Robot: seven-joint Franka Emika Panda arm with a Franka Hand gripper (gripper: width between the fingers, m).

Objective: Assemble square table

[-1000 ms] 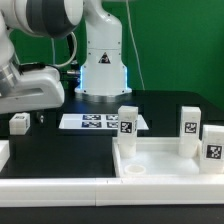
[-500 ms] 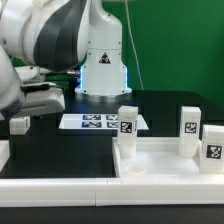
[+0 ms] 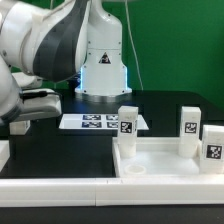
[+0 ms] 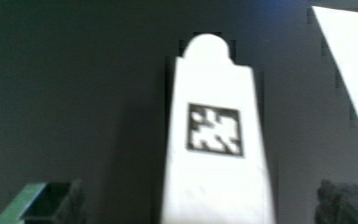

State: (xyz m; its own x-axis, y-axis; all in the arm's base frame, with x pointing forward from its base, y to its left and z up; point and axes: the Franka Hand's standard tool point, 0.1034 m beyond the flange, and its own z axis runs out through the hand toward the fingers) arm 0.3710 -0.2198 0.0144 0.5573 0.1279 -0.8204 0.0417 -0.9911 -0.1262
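No words or numbers can be read; only black-and-white square tags on the legs (image 3: 127,122) and the marker board (image 3: 92,122).

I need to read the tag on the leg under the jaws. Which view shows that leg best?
The wrist view: the leg fills the picture, its tag facing the camera, between open jaws. In the exterior view the arm hides its top; only a small white piece shows.

The desk (image 3: 60,150) is black. The square table top (image 3: 165,160) is white, its upright legs (image 3: 127,122) white with black-and-white square tags. The marker board (image 3: 95,122) is white with black tags. The wrist view's leg (image 4: 211,170) is white, one black-and-white tag. The backdrop (image 3: 185,40) is green.
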